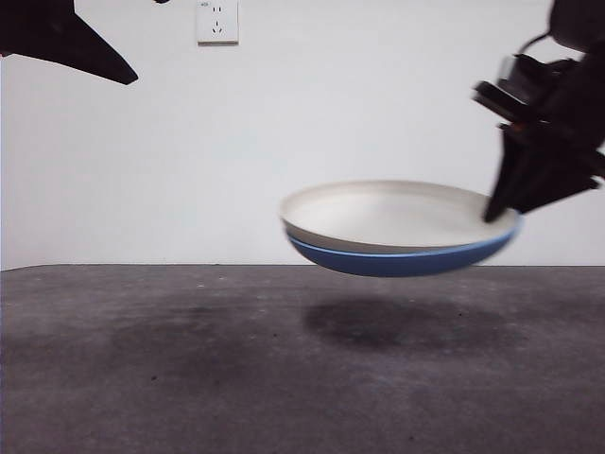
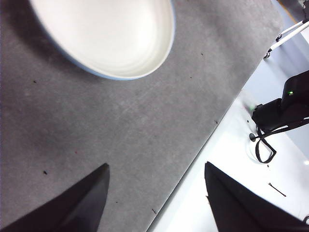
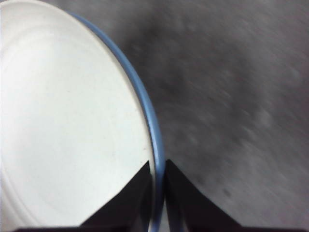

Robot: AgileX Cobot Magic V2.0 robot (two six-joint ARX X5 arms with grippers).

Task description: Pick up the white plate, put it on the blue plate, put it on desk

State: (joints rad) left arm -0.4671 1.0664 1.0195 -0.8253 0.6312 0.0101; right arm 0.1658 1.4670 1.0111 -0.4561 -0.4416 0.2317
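Two plates, nested: the white plate [image 1: 397, 213] sits inside the blue plate [image 1: 402, 257], and the pair hangs in the air above the desk [image 1: 189, 359], with a soft shadow on the surface beneath.

Holder: right gripper [image 3: 158, 166], jaws pinched together on the stacked rims, one jaw over the white face, the other under the blue edge. In the front view it bites at about 3 o'clock on the stack.

Idle: left gripper [image 2: 157, 169], jaws spread wide, nothing between them, well apart from the plates.

Handling, by judgement: both pieces look rigid and likely breakable. The blue glaze is glossy, so probably slick. The white is matte and should grip better. A one-sided rim hold makes the far edge want to droop. The stack appears slightly tilted already. Rim is the only practical purchase on so shallow a form. The loose upper plate could slide if the tilt grows.

View notes: front view alone shows the clearance over the desk and the blue underside. Right wrist view alone shows the jaws closing on both rims. Left wrist view shows the white interior at its 11 o'clock, plus the desk's near edge.
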